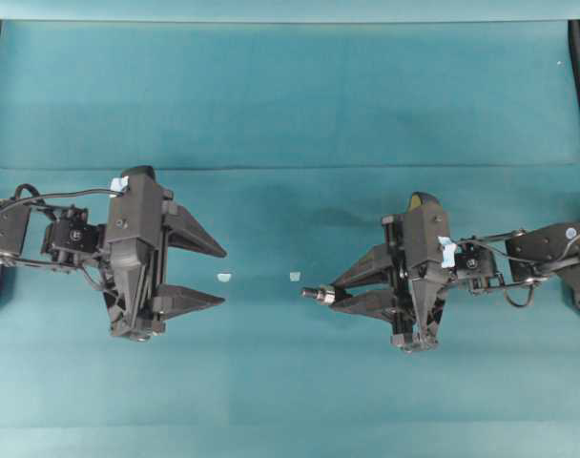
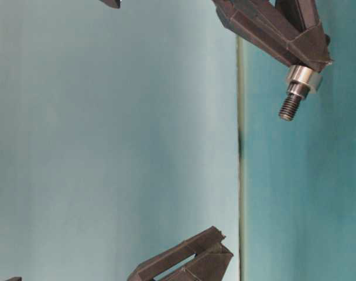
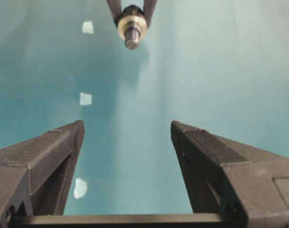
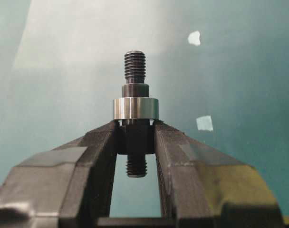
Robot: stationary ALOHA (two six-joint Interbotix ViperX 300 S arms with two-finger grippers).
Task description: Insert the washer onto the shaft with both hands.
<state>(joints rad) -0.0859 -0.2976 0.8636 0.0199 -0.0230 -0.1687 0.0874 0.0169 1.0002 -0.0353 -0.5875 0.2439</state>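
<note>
Black lattice fingers (image 4: 135, 142) of the right gripper (image 1: 336, 289) fill the bottom of the right wrist view, clamped on the thick middle of the shaft (image 4: 135, 90); its threaded upper end stands clear above the fingertips and a shorter threaded end shows in the gap below them; the washer (image 4: 135, 108), a silvery ring, sits around the shaft just above the fingertips, resting against their tops; in the overhead view this gripper hangs right of the table's middle, well away from the right edge, with the shaft's tip pointing toward the left arm; the left gripper (image 1: 209, 275) hangs left of the middle, jaws spread wide and nothing between them, its fingertips facing the shaft but well apart from it; from the left wrist camera the shaft and ring appear end-on, small, above the gap between the two open fingers (image 3: 44, 156); small pale scraps (image 1: 224, 278) lie on the teal table cloth (image 1: 290, 114) between the two grippers, none touching either one.
</note>
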